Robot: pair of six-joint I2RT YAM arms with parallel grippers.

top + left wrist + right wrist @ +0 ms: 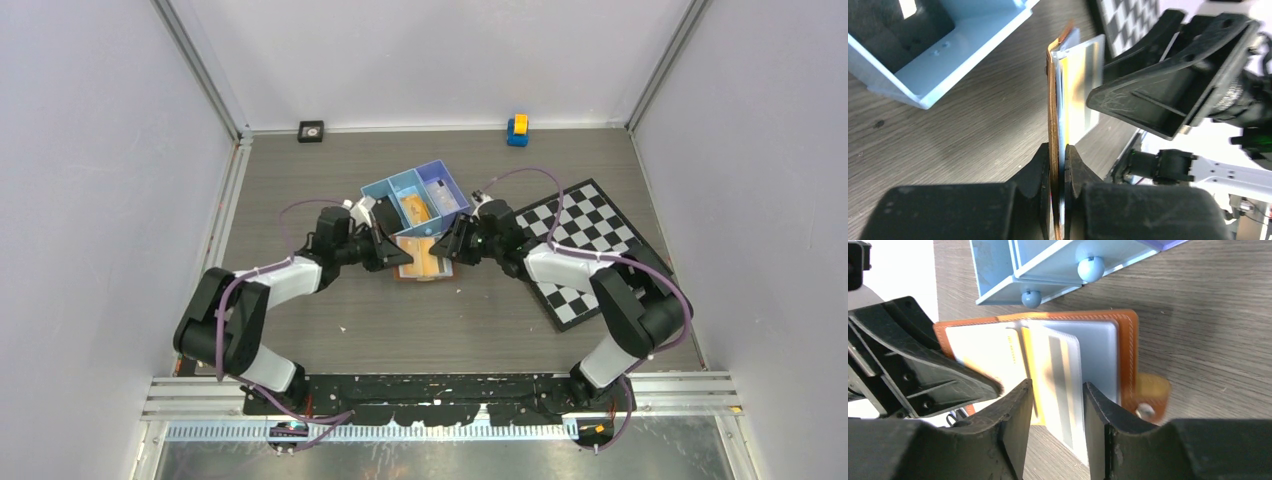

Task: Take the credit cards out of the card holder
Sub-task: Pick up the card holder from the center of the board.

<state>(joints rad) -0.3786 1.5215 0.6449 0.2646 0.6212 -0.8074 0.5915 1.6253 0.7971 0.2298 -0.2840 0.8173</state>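
Holder (1125, 340) lay open mid-bench (400, 320), just beside tray (380, 184). Left hand (1058, 150) clenched on holder's edge. Right hand (1055, 390) released, fingers (1015, 410) straddling pale card (1060, 375) sticking from holder.

right claw (1057, 388): jaws apart astride pale credit card (1060, 365), grip unclear | card holder (1126, 340): open, near blue tray (998, 275)

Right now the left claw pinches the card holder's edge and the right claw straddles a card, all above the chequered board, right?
Not above the chequered board: the top view shows the card holder over the table beside the blue tray, that board off to its right. Left claw pinching, right claw straddling a card: correct.
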